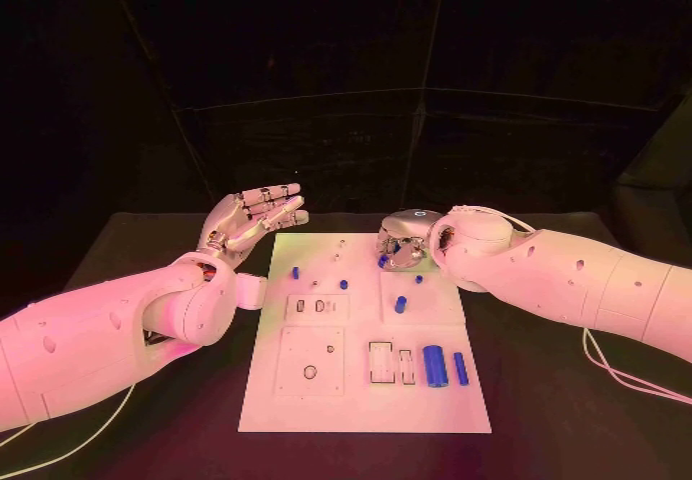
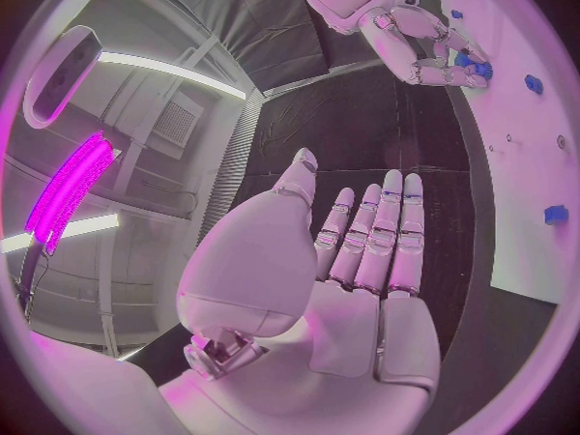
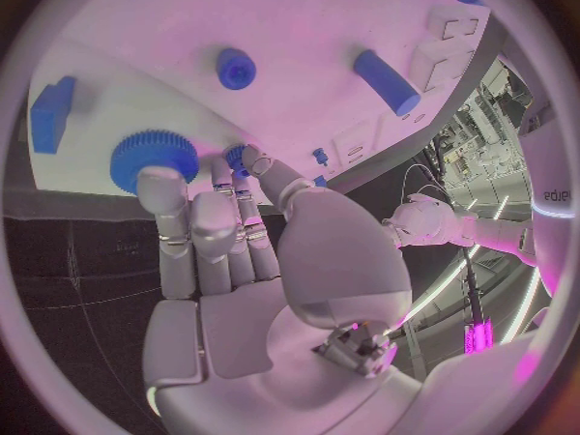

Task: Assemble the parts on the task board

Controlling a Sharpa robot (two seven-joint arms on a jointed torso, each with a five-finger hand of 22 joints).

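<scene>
The white task board (image 1: 361, 400) lies in the middle of the black table. At its far end my right hand (image 1: 407, 243) reaches down with curled fingers. In the right wrist view its thumb and a finger pinch a small blue part (image 3: 238, 156), and another fingertip rests on a blue gear (image 3: 154, 159) on the board. The left wrist view shows that hand (image 2: 429, 43) with the gear (image 2: 474, 66) at its fingertips. My left hand (image 1: 257, 218) hovers palm sideways off the board's far left corner, fingers (image 2: 387, 232) spread and holding nothing.
A thick blue cylinder (image 1: 433, 360) and a slim blue pin (image 1: 460, 367) lie near the board's front right, beside rectangular slots (image 1: 382, 362). Small blue pegs (image 1: 296, 272) (image 1: 400, 304) stand mid-board. A blue block (image 3: 51, 114) and a round peg (image 3: 236, 68) sit near the gear.
</scene>
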